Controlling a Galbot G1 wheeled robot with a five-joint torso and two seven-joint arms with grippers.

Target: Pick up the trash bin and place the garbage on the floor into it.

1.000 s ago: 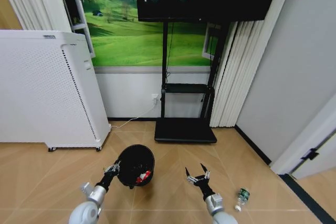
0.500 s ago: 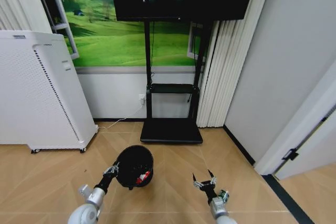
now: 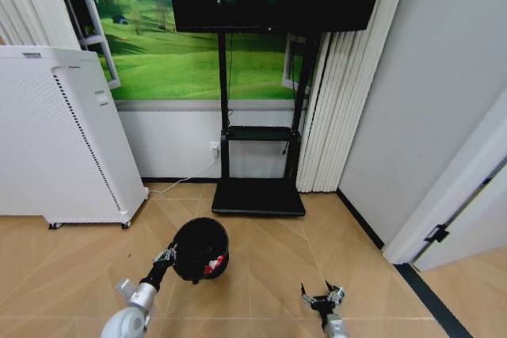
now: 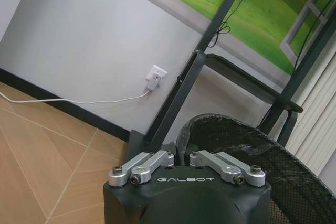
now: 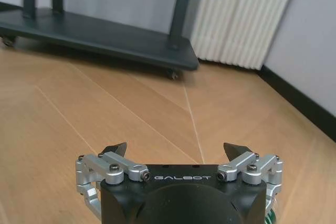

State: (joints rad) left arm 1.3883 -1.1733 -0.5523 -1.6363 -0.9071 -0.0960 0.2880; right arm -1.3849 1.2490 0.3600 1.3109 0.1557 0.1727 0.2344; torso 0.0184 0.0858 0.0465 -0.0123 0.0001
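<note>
The trash bin, a small black mesh basket, hangs just above the floor with my left gripper shut on its near rim. The left wrist view shows the fingers closed together at the rim of the trash bin. Inside it lies a red-and-white lump of garbage. My right gripper stands open low over the floor at the lower right. A green-and-silver bottle lies right beside it; a sliver of the bottle peeks out under my right gripper.
A tall white perforated appliance on wheels stands at the left. The black TV stand's base sits against the back wall behind the bin. White pleated curtains and a door frame with a dark floor strip close off the right.
The whole picture swung left as the camera turned. My right gripper dropped lower and nearer, down beside the bottle. The left gripper kept hold of the bin.
</note>
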